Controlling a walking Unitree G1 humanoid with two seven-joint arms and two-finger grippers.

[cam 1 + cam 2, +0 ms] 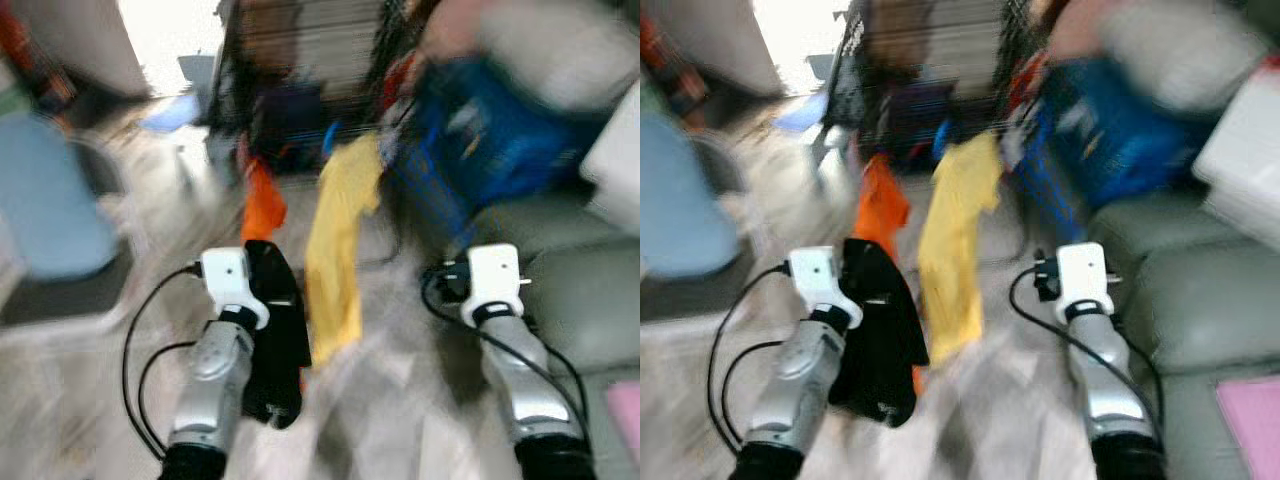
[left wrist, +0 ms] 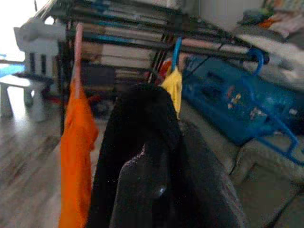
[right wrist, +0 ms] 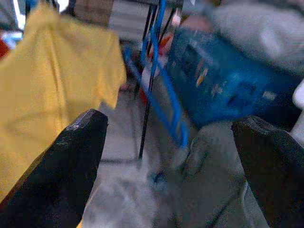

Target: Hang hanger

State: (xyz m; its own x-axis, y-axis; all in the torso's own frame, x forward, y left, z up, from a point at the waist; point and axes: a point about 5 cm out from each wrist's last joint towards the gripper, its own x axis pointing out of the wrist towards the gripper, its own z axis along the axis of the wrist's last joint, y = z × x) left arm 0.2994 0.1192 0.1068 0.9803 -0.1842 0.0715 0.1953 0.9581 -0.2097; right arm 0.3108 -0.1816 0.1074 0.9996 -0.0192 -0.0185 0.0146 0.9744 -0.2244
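Note:
A black garment (image 1: 275, 340) hangs from my left gripper (image 1: 262, 268), held between its closed fingers; in the left wrist view the fingers show on the black cloth (image 2: 152, 156). Ahead stands a dark drying rack (image 2: 156, 40). An orange garment (image 2: 78, 137) hangs from it on a pink hanger, and a yellow garment (image 1: 335, 250) on a blue hanger (image 2: 176, 47). My right gripper (image 3: 171, 161) is open and holds nothing, just right of the yellow garment (image 3: 47, 80), facing the rack's legs. Both eye views are blurred.
A large blue bag or cloth (image 1: 490, 130) sits at the rack's right end, above a grey sofa (image 1: 580, 290) with something pink (image 1: 625, 405) on it. A pale blue object (image 1: 50, 200) stands at the left. A white stool (image 2: 19, 90) stands on the wooden floor beyond.

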